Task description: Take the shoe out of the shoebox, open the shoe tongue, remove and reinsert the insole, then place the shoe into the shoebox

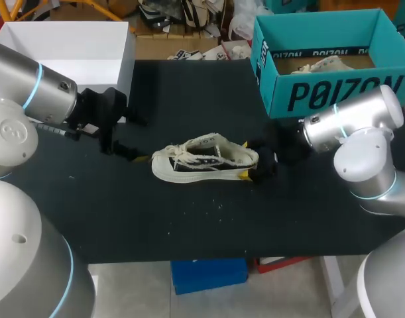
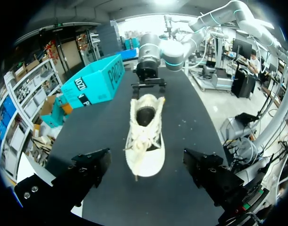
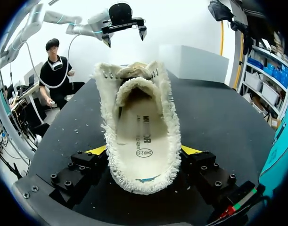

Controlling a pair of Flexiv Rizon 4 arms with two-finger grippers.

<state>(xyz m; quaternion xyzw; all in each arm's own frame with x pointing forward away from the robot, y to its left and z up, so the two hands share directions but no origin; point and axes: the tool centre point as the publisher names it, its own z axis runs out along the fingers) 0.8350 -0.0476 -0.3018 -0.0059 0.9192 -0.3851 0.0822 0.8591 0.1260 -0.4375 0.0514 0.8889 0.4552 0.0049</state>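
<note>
Head view: the black table [image 1: 189, 225] fills the middle, with the left arm [image 1: 43, 93] coming in from one side and the right arm [image 1: 354, 126] from the other. A teal shoebox [image 1: 335, 93] stands open at the table's far right corner; brown paper and something pale lie inside it, too hidden to name. A white box [image 1: 63, 50] sits open at the far left corner.

The shoe [image 1: 202, 162] is out of the shoebox and well apart from it. It stands upright on its white sole near the table's middle. It is a cream low-top with frayed edges and dark side panels, its toe pointing toward the left arm and its heel toward the right arm.

The right gripper [image 1: 245, 159] is at the heel. In the right wrist view its two yellow tips press against the frayed sides of the heel, one on each side, so the claw grips the shoe.

The left gripper [image 1: 132, 138] hangs well above the table near the toe, spread wide and holding nothing. In the left wrist view the toe lies lower than its fingertips [image 2: 94, 162], with clear table between each finger and the shoe.

The laces [image 2: 141, 141] lie loose over the front. Down the shoe's open mouth in the right wrist view, the cream insole [image 3: 141, 136] lies flat inside, with dark print on it.
</note>
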